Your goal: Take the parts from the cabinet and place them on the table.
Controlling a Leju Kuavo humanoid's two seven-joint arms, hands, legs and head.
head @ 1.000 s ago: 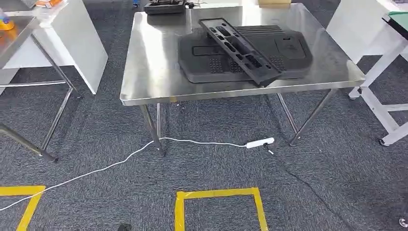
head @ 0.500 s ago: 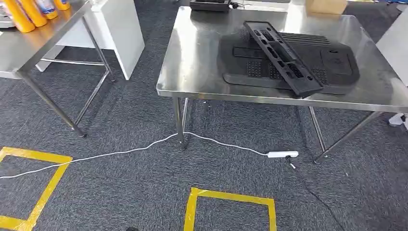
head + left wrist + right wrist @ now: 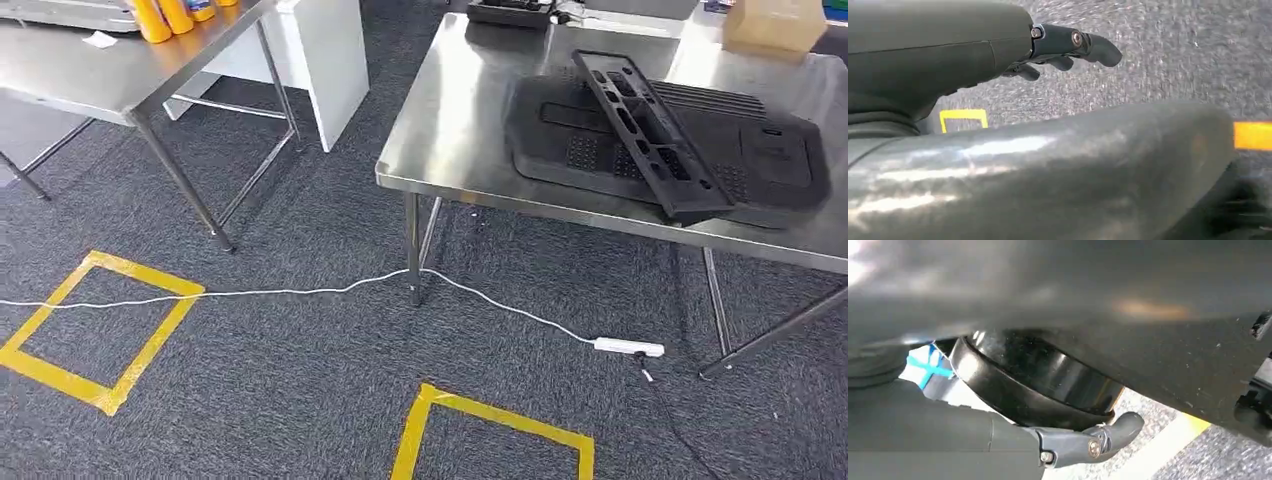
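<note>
At the upper right of the head view, a steel surface (image 3: 455, 120) carried a wide dark panel (image 3: 780, 165), and a long slotted black part (image 3: 650, 135) lay slantwise on top of it. A white cord (image 3: 300, 292) trailed across the grey carpet past yellow tape squares (image 3: 95, 325). The left hand (image 3: 1068, 47) hung over the carpet, fingers apart and holding nothing. The right hand (image 3: 1098, 440) showed little; I couldn't tell its state.

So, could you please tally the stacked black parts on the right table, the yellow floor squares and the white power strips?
Black parts: 2, a flat panel and a slotted strip
Yellow floor squares: 2
White power strips: 1
Total: 5
</note>
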